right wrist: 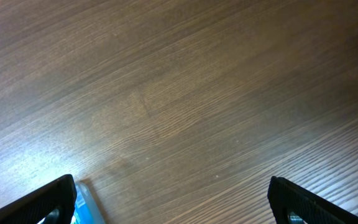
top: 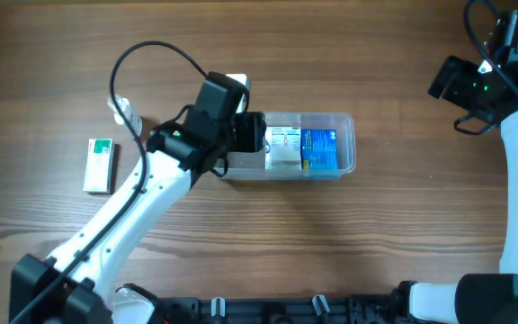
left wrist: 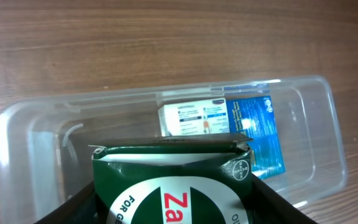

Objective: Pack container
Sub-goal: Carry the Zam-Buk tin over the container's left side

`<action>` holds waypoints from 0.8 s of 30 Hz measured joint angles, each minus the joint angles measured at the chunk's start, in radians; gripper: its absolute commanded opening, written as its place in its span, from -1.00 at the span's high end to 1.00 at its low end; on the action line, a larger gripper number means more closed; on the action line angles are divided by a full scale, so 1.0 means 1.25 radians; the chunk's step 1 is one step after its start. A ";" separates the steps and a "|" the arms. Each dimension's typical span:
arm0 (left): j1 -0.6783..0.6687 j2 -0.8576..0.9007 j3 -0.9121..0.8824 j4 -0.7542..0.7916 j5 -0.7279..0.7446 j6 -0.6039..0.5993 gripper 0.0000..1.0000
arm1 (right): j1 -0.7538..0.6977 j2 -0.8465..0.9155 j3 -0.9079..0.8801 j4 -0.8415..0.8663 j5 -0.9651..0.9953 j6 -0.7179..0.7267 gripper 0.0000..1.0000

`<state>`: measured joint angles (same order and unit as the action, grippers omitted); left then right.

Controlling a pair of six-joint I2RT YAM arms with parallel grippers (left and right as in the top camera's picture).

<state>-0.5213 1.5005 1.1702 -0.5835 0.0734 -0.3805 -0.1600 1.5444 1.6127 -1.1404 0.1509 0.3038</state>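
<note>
left jaws grip a glossy dark-green carton [left wrist: 166, 180] over the clear round-cornered container [left wrist: 321, 144]; right jaws wide

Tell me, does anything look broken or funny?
The dark green box held by the left gripper over the container has a dented, crumpled top corner. Nothing looks spilled.
</note>
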 measured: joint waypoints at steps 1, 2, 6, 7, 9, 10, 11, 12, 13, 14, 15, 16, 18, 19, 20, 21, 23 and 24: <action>-0.004 0.023 0.001 0.027 0.000 0.000 -0.16 | 0.000 0.000 0.000 0.000 0.000 0.000 -1.00; -0.006 0.039 0.001 0.032 0.000 0.000 -0.16 | 0.000 0.000 0.000 0.000 0.000 0.000 -1.00; -0.007 0.101 0.001 0.038 -0.019 -0.001 -0.15 | 0.000 0.000 0.000 0.000 0.000 0.000 -1.00; -0.007 0.108 0.001 0.038 -0.026 -0.001 -0.15 | 0.000 0.000 0.000 0.000 0.000 0.000 -1.00; -0.007 0.130 0.001 0.043 -0.043 -0.003 -0.15 | 0.000 0.000 0.000 0.000 0.000 0.000 -0.99; -0.007 0.137 0.001 0.044 -0.046 -0.003 -0.15 | 0.000 0.000 0.000 0.000 0.000 0.000 -0.99; -0.007 0.145 0.001 0.045 -0.049 -0.003 -0.15 | 0.000 0.000 0.000 0.000 0.000 0.000 -0.99; -0.007 0.159 0.001 0.049 -0.049 -0.003 -0.15 | 0.000 0.000 0.000 0.000 0.000 0.000 -0.99; -0.007 0.174 0.001 0.056 -0.052 -0.003 -0.15 | 0.000 0.000 0.000 0.000 0.000 0.000 -1.00; -0.007 0.189 0.001 0.058 -0.054 -0.003 -0.15 | 0.000 0.000 0.000 0.000 0.000 0.000 -1.00; -0.007 0.203 0.001 0.061 -0.055 -0.003 -0.13 | 0.000 0.000 0.000 0.000 0.000 0.000 -0.99; -0.007 0.220 0.001 0.068 -0.056 -0.003 -0.14 | 0.000 0.000 0.000 0.000 0.000 0.000 -0.99; -0.007 0.240 0.001 0.074 -0.062 -0.003 -0.14 | 0.000 0.000 0.000 0.000 0.000 0.000 -0.99; -0.007 0.247 0.001 0.073 -0.065 -0.003 -0.13 | 0.000 0.000 0.000 0.000 0.000 0.000 -0.99; -0.007 0.253 0.001 0.074 -0.072 -0.003 -0.12 | 0.000 0.000 0.000 0.000 0.000 0.000 -1.00; -0.007 0.257 0.001 0.074 -0.082 -0.003 -0.12 | 0.000 0.000 0.000 0.000 0.000 0.000 -0.99; -0.007 0.257 0.001 0.074 -0.092 -0.003 -0.10 | 0.000 0.000 0.000 0.000 0.000 0.000 -1.00; -0.007 0.257 0.001 0.074 -0.098 -0.003 -0.08 | 0.000 0.000 0.000 0.000 0.000 0.000 -0.99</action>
<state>-0.5304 1.8214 1.1713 -0.4911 -0.0494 -0.3840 -0.1600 1.5444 1.6127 -1.1404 0.1509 0.3038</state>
